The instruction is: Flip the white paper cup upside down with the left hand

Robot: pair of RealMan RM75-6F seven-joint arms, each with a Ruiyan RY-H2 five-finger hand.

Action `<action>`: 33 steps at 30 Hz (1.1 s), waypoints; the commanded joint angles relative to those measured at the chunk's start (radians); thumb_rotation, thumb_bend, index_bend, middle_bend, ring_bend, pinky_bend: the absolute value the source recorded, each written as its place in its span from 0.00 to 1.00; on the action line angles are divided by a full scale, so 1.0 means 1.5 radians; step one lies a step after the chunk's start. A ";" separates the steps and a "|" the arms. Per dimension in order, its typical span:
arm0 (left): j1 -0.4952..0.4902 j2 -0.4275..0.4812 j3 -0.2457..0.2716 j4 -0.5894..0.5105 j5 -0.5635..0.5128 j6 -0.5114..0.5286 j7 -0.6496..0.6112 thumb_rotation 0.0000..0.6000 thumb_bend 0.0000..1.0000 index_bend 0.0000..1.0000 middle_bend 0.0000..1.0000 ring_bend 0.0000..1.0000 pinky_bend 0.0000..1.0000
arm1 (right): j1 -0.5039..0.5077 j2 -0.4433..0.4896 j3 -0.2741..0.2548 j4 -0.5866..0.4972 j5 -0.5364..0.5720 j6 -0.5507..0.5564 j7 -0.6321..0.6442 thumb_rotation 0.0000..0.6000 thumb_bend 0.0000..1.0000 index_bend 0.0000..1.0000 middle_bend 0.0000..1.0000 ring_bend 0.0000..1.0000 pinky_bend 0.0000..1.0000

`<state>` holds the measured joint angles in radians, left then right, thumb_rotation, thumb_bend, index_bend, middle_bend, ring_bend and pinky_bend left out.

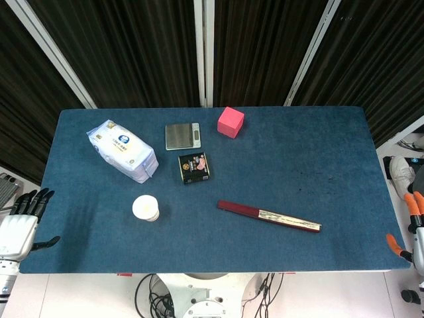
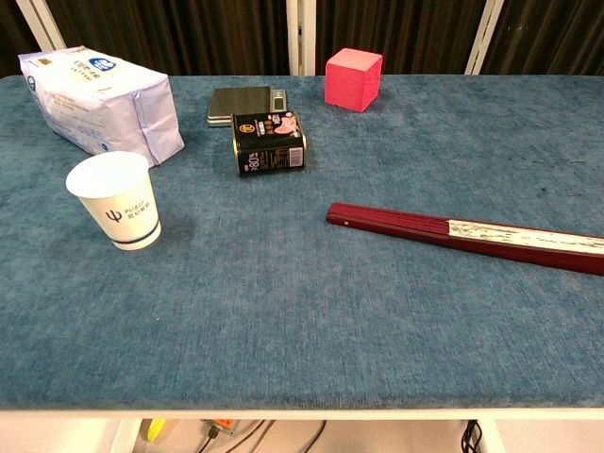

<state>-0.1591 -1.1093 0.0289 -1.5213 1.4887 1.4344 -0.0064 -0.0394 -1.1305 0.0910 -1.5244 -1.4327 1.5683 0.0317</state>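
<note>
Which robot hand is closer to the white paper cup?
Left. The left hand waits off the table edge beside the white paper cup; the right hand is across the table, far away.

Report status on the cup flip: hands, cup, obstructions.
Left robot hand open, off the table's left edge. Right robot hand at right edge, open. White paper cup upright, untouched. Tissue pack close behind it.

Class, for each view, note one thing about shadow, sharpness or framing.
Head view: soft, even light; the white paper cup casts almost no shadow, and both robot hands are cropped at the frame edges. Chest view: the cup is sharp, with a faint shadow to its right.
</note>
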 commanded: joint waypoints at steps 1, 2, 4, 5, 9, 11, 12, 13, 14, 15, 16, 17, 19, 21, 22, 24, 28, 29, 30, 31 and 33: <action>-0.005 -0.002 -0.006 0.003 -0.007 -0.010 0.007 1.00 0.06 0.00 0.02 0.00 0.07 | -0.001 0.000 -0.001 0.000 -0.003 0.002 -0.002 1.00 0.18 0.00 0.00 0.00 0.00; -0.006 -0.003 -0.008 0.003 -0.008 -0.013 0.009 1.00 0.06 0.00 0.02 0.00 0.07 | -0.001 0.001 -0.002 0.000 -0.006 0.003 -0.001 1.00 0.18 0.00 0.00 0.00 0.00; -0.010 -0.006 -0.010 0.001 -0.006 -0.019 0.006 1.00 0.06 0.00 0.03 0.00 0.07 | -0.002 0.004 -0.002 0.000 -0.008 0.004 0.004 1.00 0.18 0.00 0.00 0.00 0.00; -0.011 -0.006 -0.010 0.000 -0.004 -0.021 0.005 1.00 0.06 0.00 0.03 0.00 0.06 | -0.002 0.004 -0.002 0.001 -0.008 0.004 0.005 1.00 0.18 0.00 0.00 0.00 0.00; -0.012 -0.002 -0.013 -0.016 -0.001 -0.022 0.013 1.00 0.06 0.00 0.03 0.00 0.06 | -0.003 0.006 -0.002 0.003 -0.006 0.003 0.011 1.00 0.18 0.00 0.00 0.00 0.00; -0.012 0.005 -0.014 -0.030 -0.002 -0.023 0.017 1.00 0.06 0.00 0.03 0.00 0.06 | -0.005 0.005 -0.003 0.003 -0.010 0.006 0.013 1.00 0.18 0.00 0.00 0.00 0.00; -0.012 0.008 -0.015 -0.035 -0.001 -0.024 0.018 1.00 0.06 0.00 0.03 0.00 0.06 | -0.006 0.004 -0.004 0.002 -0.012 0.008 0.013 1.00 0.18 0.00 0.00 0.00 0.00; -0.013 0.012 -0.014 -0.041 0.001 -0.026 0.020 1.00 0.05 0.00 0.03 0.00 0.06 | -0.006 0.003 -0.005 0.001 -0.013 0.010 0.013 1.00 0.18 0.00 0.00 0.00 0.00; -0.015 0.015 -0.013 -0.044 0.004 -0.029 0.021 1.00 0.05 0.00 0.03 0.00 0.06 | -0.007 0.003 -0.005 0.000 -0.014 0.011 0.012 1.00 0.18 0.00 0.00 0.00 0.00; -0.017 0.017 -0.012 -0.047 0.007 -0.032 0.020 1.00 0.05 0.00 0.03 0.00 0.06 | -0.008 0.003 -0.005 -0.002 -0.015 0.012 0.011 1.00 0.18 0.00 0.00 0.00 0.00; -0.020 0.019 -0.012 -0.049 0.011 -0.037 0.018 1.00 0.05 0.00 0.03 0.00 0.06 | -0.008 0.002 -0.006 -0.003 -0.015 0.012 0.008 1.00 0.18 0.00 0.00 0.00 0.00; -0.023 0.018 -0.012 -0.048 0.014 -0.040 0.016 1.00 0.05 0.00 0.03 0.00 0.07 | -0.008 0.002 -0.006 -0.003 -0.014 0.011 0.006 1.00 0.18 0.00 0.00 0.00 0.00; -0.029 0.015 -0.014 -0.045 0.020 -0.047 0.014 1.00 0.05 0.00 0.03 0.00 0.09 | -0.008 0.002 -0.006 -0.005 -0.012 0.009 0.002 1.00 0.18 0.00 0.00 0.00 0.00; -0.035 0.010 -0.016 -0.045 0.027 -0.049 0.019 1.00 0.05 0.00 0.03 0.00 0.09 | -0.008 0.002 -0.006 -0.006 -0.011 0.008 0.001 1.00 0.19 0.00 0.00 0.00 0.00; -0.038 0.008 -0.016 -0.047 0.032 -0.050 0.023 1.00 0.05 0.00 0.03 0.00 0.10 | -0.009 0.002 -0.006 -0.007 -0.011 0.009 0.001 1.00 0.19 0.00 0.00 0.00 0.00; -0.048 0.006 -0.017 -0.059 0.046 -0.055 0.035 1.00 0.05 0.00 0.03 0.00 0.10 | -0.009 0.004 -0.006 -0.009 -0.013 0.009 0.000 1.00 0.19 0.00 0.00 0.00 0.00; -0.073 0.006 -0.024 -0.090 0.069 -0.074 0.070 1.00 0.06 0.00 0.03 0.00 0.11 | -0.006 0.005 -0.004 -0.008 -0.009 0.004 0.002 1.00 0.19 0.00 0.00 0.00 0.00; -0.083 0.004 -0.026 -0.098 0.075 -0.082 0.080 1.00 0.06 0.00 0.03 0.00 0.12 | -0.005 0.004 -0.003 -0.007 -0.007 0.001 0.003 1.00 0.19 0.00 0.00 0.00 0.00; -0.090 0.003 -0.028 -0.104 0.078 -0.090 0.087 1.00 0.06 0.00 0.03 0.00 0.12 | -0.004 0.004 -0.002 -0.007 -0.005 -0.002 0.004 1.00 0.19 0.00 0.00 0.00 0.00; -0.098 0.001 -0.029 -0.110 0.080 -0.099 0.093 1.00 0.06 0.00 0.03 0.00 0.12 | -0.003 0.004 -0.002 -0.006 -0.004 -0.005 0.005 1.00 0.19 0.00 0.00 0.00 0.00; -0.116 -0.003 -0.034 -0.121 0.079 -0.125 0.114 1.00 0.06 0.00 0.03 0.00 0.12 | -0.001 0.006 -0.002 -0.007 -0.003 -0.009 0.008 1.00 0.19 0.00 0.00 0.00 0.00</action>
<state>-0.3095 -1.1075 -0.0139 -1.6852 1.6025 1.2747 0.1433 -0.0424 -1.1221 0.0874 -1.5347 -1.4384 1.5556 0.0424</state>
